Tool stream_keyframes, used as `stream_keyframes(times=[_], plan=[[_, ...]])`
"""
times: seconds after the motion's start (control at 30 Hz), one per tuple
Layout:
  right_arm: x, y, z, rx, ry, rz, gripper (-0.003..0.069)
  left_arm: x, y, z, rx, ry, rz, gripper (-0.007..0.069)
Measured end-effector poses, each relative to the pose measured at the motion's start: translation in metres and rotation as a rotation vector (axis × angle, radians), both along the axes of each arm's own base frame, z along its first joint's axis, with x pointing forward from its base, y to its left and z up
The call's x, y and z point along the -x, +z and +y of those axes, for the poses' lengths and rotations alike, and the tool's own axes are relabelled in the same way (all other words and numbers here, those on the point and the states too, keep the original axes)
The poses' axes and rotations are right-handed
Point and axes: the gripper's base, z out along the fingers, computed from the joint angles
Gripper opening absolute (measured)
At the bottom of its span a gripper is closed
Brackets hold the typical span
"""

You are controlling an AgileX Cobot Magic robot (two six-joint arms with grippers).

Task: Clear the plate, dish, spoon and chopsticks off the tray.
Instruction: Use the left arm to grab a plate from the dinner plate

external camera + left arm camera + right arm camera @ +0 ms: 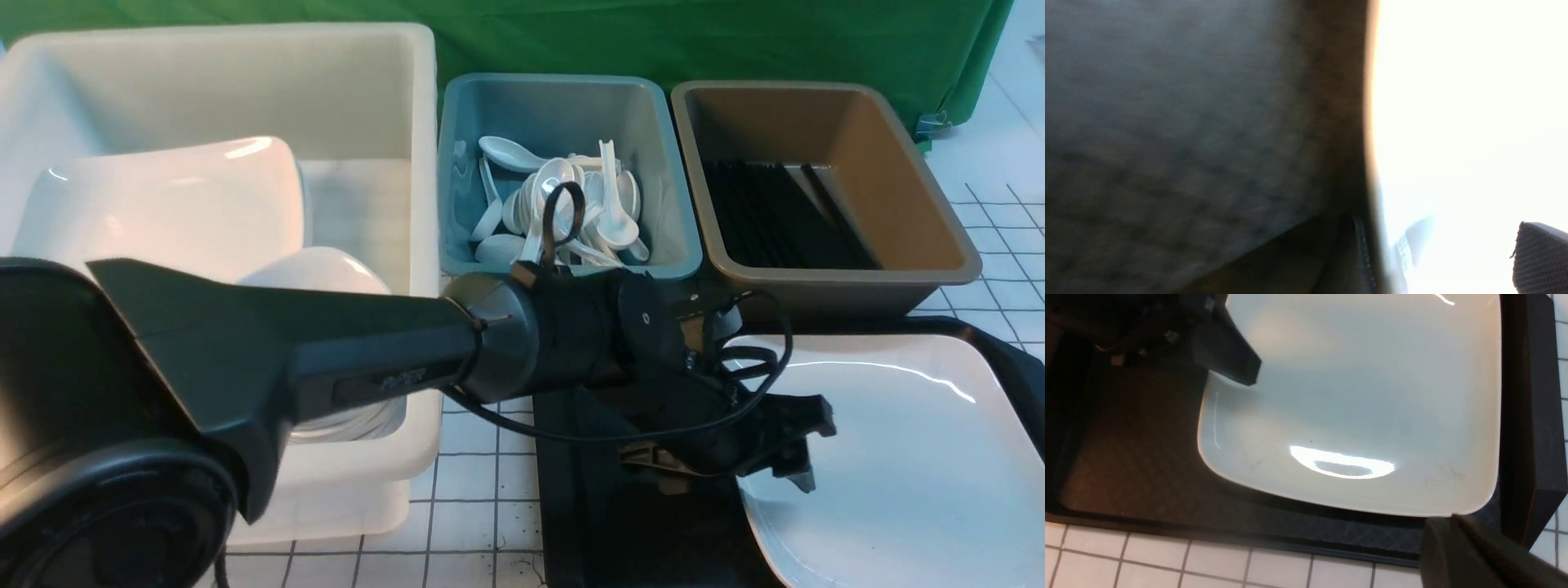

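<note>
Plate (898,457) shown lying flat on the right part of the tray (637,531), the only tableware seen there. The left claw (812,449) is reached across from the left and set low at the plate's left edge with its jaws spread wide and nothing held. One finger (1229,355) is placed over the upturned rim, and the other appears to lie toward the bare tray. This placement is judged to prepare a pinch on the rim, since so wide and shallow a piece can be taken only by its edge. The right claw (1461,539) is kept closed and empty near a corner of the plate. Beyond the tray, three containers are ranged on the gridded counter (482,506): a white tub (408,98) with plates and round dishes, a teal bin (457,163) of white spoons, and a brown bin (939,204) of black sticks. The task's own dish, spoon and chopsticks are not seen on the tray and cannot be told apart from these contents. The tub's near wall and the left arm's loose cable (767,359) are judged the likely hindrances to a leftward lift.
</note>
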Motion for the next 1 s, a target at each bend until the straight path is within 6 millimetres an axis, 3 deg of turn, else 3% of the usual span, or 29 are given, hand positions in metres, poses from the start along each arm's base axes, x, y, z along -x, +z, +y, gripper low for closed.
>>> stream_keyframes(times=[0.17, 0.37, 0.5, 0.8, 1.0], plan=[[0.000, 0.000, 0.000, 0.000, 0.000, 0.000, 0.0006, 0.005, -0.006, -0.009, 0.007, 0.006, -0.026, 0.0494], [0.000, 0.000, 0.000, 0.000, 0.000, 0.001, 0.0009, 0.002, -0.014, -0.011, 0.015, 0.033, -0.013, 0.0437], [0.000, 0.000, 0.000, 0.000, 0.000, 0.002, 0.0009, 0.001, -0.020, -0.012, 0.020, 0.051, 0.006, 0.0361], [0.000, 0.000, 0.000, 0.001, 0.000, 0.004, 0.0018, -0.001, -0.028, -0.014, 0.037, 0.092, 0.043, 0.0055], [0.001, -0.001, 0.000, 0.002, 0.000, 0.011, 0.0026, -0.001, -0.018, -0.011, 0.029, 0.065, 0.021, 0.0025]])
